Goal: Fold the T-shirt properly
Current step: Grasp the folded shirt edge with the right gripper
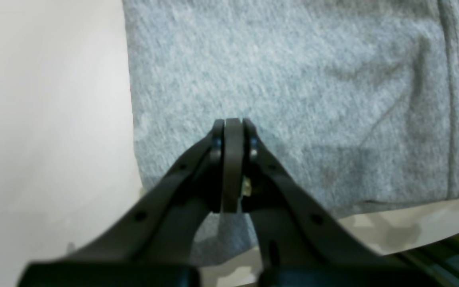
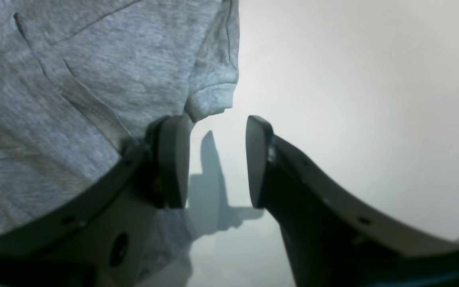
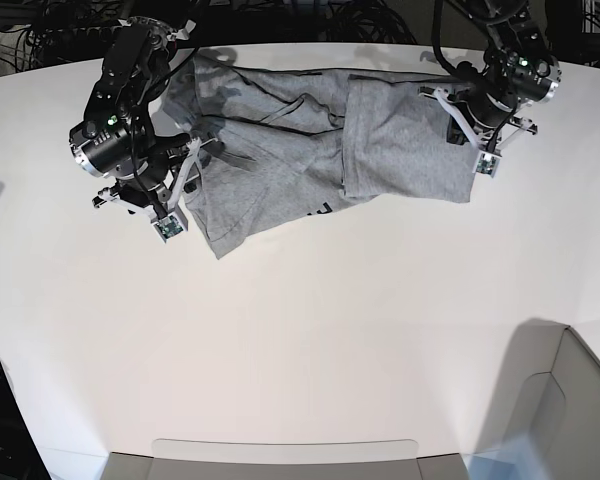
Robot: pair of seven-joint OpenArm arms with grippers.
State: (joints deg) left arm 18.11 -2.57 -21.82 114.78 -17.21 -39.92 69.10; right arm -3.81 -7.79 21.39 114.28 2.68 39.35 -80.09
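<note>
The T-shirt (image 3: 310, 140) lies crumpled and partly doubled over at the far side of the white table (image 3: 300, 340), one flap already laid across its middle, a few black letters peeping out at the near edge. The left gripper (image 1: 233, 123) sits over the cloth near its outer edge, jaws pressed together; whether any fabric is pinched between them, I cannot tell. The right gripper (image 2: 217, 159) hangs at the other end with its jaws apart, one finger (image 2: 171, 159) just over the grey cloth, the other over bare table, the sleeve hem (image 2: 213, 97) just beyond. To do this well, the right should, I judge, settle squarely over that edge and bite through the whole layer before lifting, keeping both ends level so the fold lands flat, not bunched
</note>
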